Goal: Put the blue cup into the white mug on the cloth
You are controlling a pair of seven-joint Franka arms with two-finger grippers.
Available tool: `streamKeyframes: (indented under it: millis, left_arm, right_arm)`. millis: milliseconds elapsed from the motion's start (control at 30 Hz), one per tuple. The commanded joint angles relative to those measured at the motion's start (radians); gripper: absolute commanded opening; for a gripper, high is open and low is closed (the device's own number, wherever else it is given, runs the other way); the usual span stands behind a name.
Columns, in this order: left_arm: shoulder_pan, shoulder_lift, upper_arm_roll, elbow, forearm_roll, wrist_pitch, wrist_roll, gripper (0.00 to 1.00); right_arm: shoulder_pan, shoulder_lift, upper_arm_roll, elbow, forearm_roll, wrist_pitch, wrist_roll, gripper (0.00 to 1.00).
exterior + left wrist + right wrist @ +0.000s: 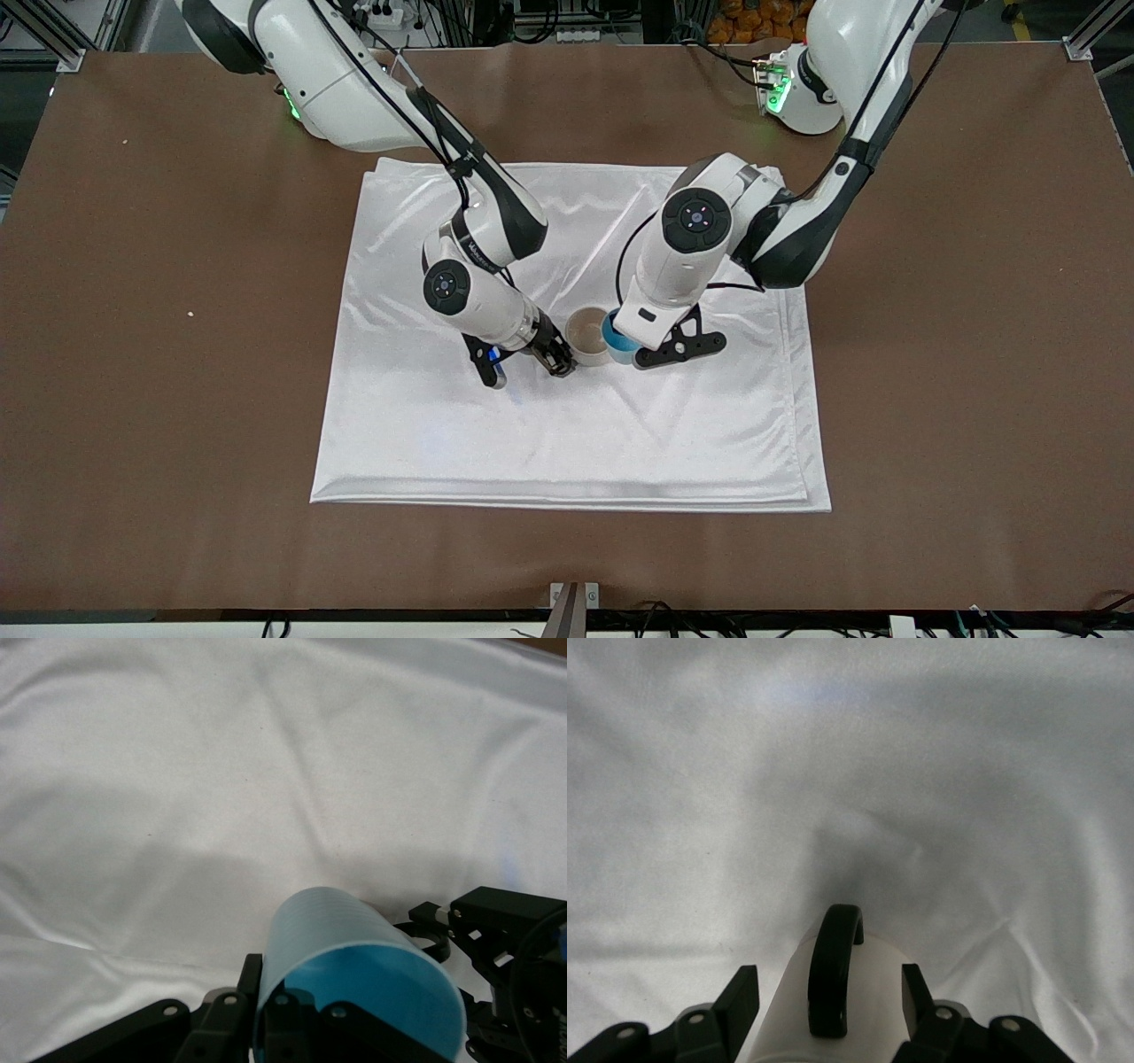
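The blue cup (354, 966) is clamped by the closed left gripper (306, 1019), while the white mug (833, 1010) is flanked, ungripped, by the parted right gripper (828, 1001) on the cloth (576, 425).

Light-blue cup (354, 966), off-white mug (588, 337) with black handle (833, 970), shiny white cloth (567, 434).
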Motion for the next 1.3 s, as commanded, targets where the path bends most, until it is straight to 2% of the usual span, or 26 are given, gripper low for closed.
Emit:
streamKeyframes:
  millis: [0,200,667,1200,1233,1267]
  left_arm:
    - [-0.022,0.021,0.005,0.030,0.031,-0.001,-0.053,0.00]
    - [-0.043,0.044,0.003,0.031,0.029,0.006,-0.084,0.00]
    - [-0.102,0.110,0.008,0.077,0.032,0.030,-0.149,0.00]
    - [-0.109,0.130,0.011,0.074,0.032,0.035,-0.173,0.00]
    - [-0.109,0.130,0.011,0.074,0.031,0.035,-0.173,0.03]
    - [-0.109,0.130,0.013,0.074,0.031,0.033,-0.173,0.15]
  right_arm:
    - [-0.002,-0.002,-0.013,0.022,-0.023,-0.064,-0.001,1.00]
    - [-0.031,-0.021,-0.015,0.025,-0.115,-0.181,-0.020,1.00]
    - [-0.076,-0.074,-0.016,-0.011,-0.239,-0.361,-0.191,1.00]
    - [-0.188,-0.240,-0.018,-0.212,-0.250,-0.362,-0.552,1.00]
    - [-0.200,-0.249,-0.018,-0.225,-0.250,-0.362,-0.579,1.00]
    - [-0.214,-0.260,-0.016,-0.241,-0.250,-0.361,-0.612,1.00]
